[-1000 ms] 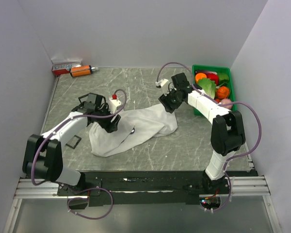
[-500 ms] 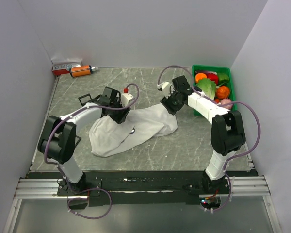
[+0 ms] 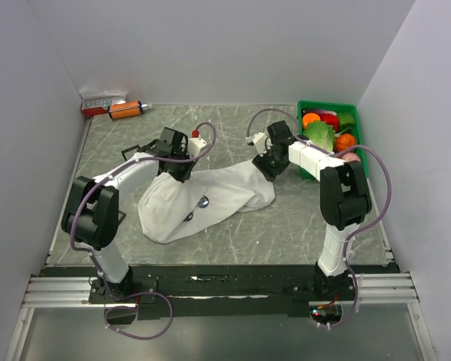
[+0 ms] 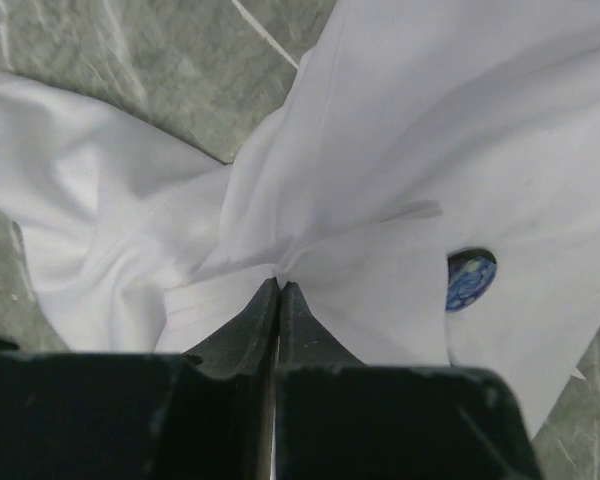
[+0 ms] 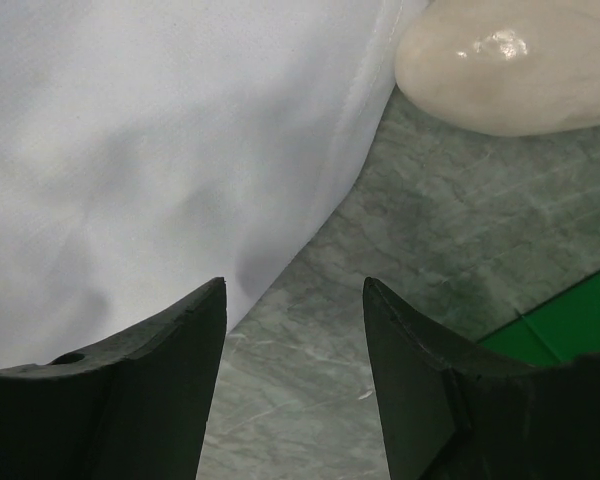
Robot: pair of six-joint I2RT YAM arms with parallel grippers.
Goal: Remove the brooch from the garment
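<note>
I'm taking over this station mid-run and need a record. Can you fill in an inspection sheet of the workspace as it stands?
Surface: grey marbled table, flat.
Job's things: white shirt lies crumpled mid-table; small blue brooch sits on it.
Clutter: green bin of toy vegetables back right; orange tool and small box back left.
Grippers: left gripper shut, pinching a shirt fold near the brooch, not touching it; right gripper open over the shirt's edge.
Cables: purple cables loop along both arms.
Surroundings: plain pale walls on three sides.
</note>
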